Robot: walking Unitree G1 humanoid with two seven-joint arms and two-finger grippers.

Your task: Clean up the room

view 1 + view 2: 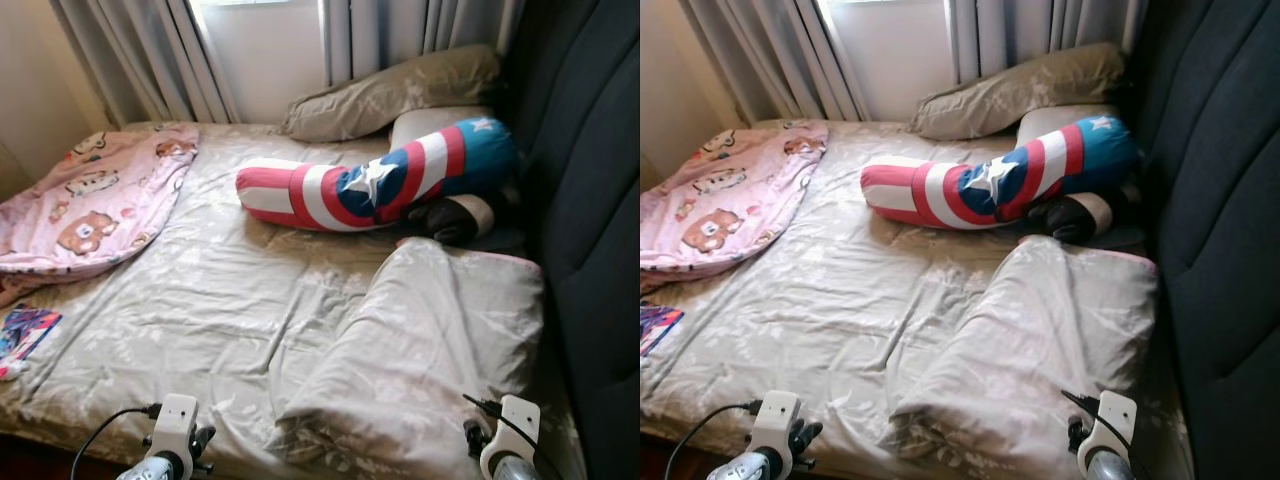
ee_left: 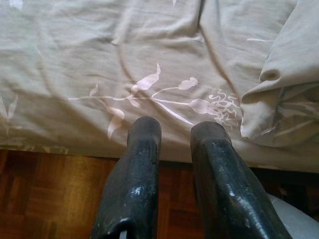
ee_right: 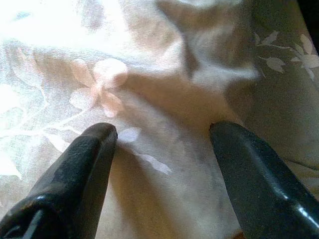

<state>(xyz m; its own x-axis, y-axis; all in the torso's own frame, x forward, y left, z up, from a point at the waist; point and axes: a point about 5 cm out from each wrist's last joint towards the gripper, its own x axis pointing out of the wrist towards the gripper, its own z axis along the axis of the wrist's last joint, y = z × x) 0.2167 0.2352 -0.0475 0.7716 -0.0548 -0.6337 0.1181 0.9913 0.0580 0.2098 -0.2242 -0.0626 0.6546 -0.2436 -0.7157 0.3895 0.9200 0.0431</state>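
Left eye view: bed with a rumpled beige floral sheet across the frame; star-and-stripe bolster at upper centre, its long axis running from centre-left up toward the upper right, slightly bent; beige pillow above it against the curtains; pink bear blanket bunched at the left edge; folded beige duvet heaped at lower right, long axis lower left to upper right. Right eye view: same contents; dark headboard down the right side. Left wrist view: left gripper slightly parted, empty, at the bed's edge over wooden floor. Right wrist view: right gripper spread wide, empty, just over the duvet cloth. Status: tidying appears barely begun; blanket, duvet and bolster all lie unarranged, nothing held.
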